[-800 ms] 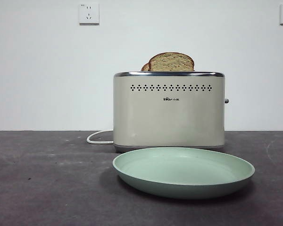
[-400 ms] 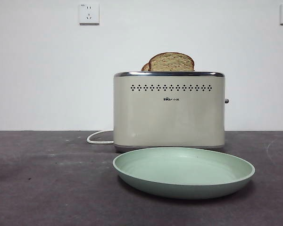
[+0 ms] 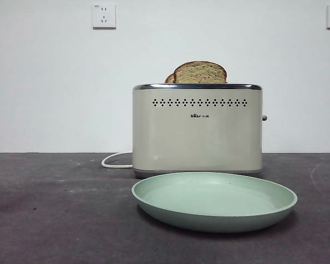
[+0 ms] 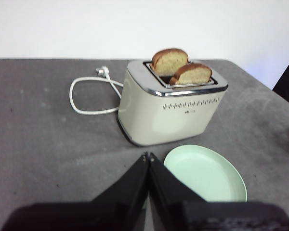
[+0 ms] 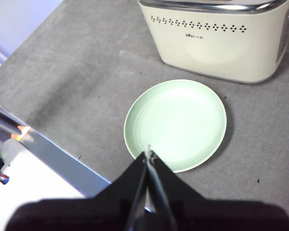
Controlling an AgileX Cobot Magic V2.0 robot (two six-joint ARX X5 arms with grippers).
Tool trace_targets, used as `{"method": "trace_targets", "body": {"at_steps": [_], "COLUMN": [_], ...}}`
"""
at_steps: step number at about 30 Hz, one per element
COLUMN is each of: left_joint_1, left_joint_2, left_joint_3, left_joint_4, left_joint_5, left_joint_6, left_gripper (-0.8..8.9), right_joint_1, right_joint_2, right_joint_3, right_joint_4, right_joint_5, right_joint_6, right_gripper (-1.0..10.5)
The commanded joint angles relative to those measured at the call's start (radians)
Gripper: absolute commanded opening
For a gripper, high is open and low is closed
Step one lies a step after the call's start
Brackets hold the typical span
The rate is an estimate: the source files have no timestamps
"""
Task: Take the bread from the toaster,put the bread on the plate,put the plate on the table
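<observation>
We judged that nothing had yet been lifted: the large slice of brown wholemeal bread [image 3: 200, 72], speckled tan with a dark crust, stood upright in the boxy cream toaster [image 3: 197, 129], with a smaller slice [image 4: 169, 61] in the slot behind it. The round pale mint-green plate [image 3: 213, 200] lay empty on the dark grey matte table [image 3: 55, 209], just in front of the toaster, at its 6 o'clock in the front view.

Our left gripper [image 4: 148, 156] hung back from the toaster with its jaws pressed together, holding nothing; our right gripper [image 5: 148, 150] hung back short of the plate, pointing toward its near rim, likewise closed and empty.

To do this step well, we would have needed to open one gripper wide, come straight down over the crust of the front slice, pinch it flat across both faces, and lift vertically so it cleared the chrome rim without dragging the toaster.
</observation>
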Motion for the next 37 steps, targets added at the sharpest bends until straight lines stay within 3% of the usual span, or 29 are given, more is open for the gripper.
{"method": "trace_targets", "body": {"at_steps": [1, 3, 5, 7, 8, 19, 29, 37], "left_joint_1": [0.002, 0.002, 0.002, 0.002, 0.001, 0.0, -0.046, -0.142], "left_joint_2": [-0.003, -0.002, -0.002, -0.002, -0.002, 0.005, 0.196, 0.473], "left_joint_3": [-0.001, -0.001, -0.001, -0.001, -0.001, -0.001, 0.002, 0.029], "left_joint_4": [-0.01, -0.014, -0.013, -0.013, -0.013, 0.036, 0.332, 0.612], "left_joint_5": [0.003, 0.003, 0.003, 0.004, 0.004, 0.052, 0.184, 0.182], "left_joint_6": [0.011, 0.011, 0.006, 0.008, 0.008, 0.021, 0.039, 0.039], "left_gripper": [0.03, 0.78, 3.23, 5.48, 5.87, 5.91, 5.91, 5.91], "right_joint_1": [0.008, 0.008, 0.008, 0.008, 0.008, 0.008, 0.008, 0.008], "right_joint_2": [0.0, 0.0, 0.0, 0.0, 0.0, 0.0, 0.015, 0.048], "right_joint_3": [-0.001, -0.001, -0.001, -0.001, -0.001, -0.001, -0.001, -0.001], "right_joint_4": [0.003, 0.003, 0.003, 0.003, 0.003, 0.003, 0.003, 0.003], "right_joint_5": [-0.001, -0.001, -0.001, -0.001, -0.001, -0.001, -0.001, 0.0], "right_joint_6": [-0.009, -0.005, 0.006, 0.006, 0.006, 0.008, 0.009, 0.009], "right_gripper": [0.9, 2.9, 5.0, 5.8, 5.7, 5.7, 5.7, 5.7]}}
